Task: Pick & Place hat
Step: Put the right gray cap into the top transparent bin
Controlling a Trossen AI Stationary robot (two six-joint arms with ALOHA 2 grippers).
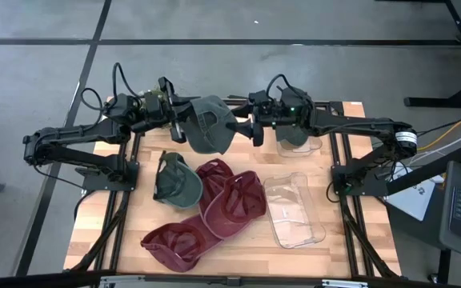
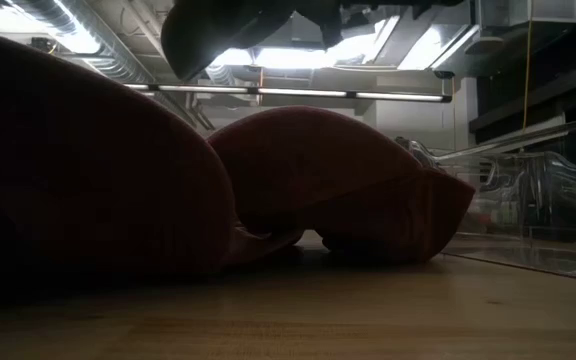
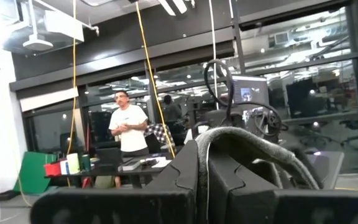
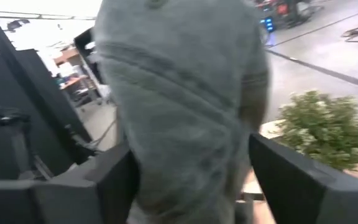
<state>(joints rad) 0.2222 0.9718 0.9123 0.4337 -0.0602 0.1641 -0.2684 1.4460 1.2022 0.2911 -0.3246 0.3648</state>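
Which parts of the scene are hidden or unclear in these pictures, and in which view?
- High view: the green cap held up between the arms covers the table under it.
- High view: whether the right gripper grips the cap is too small to tell.
- Low view: maroon caps block the table behind; the raised cap is cut off by the top edge.
- Right wrist view: the cap is blurred and hides the left gripper.

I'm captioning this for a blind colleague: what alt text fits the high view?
From above, the left gripper holds a green cap near the right gripper above the wooden table. Below lie another green cap, three maroon caps and a clear plastic bin.
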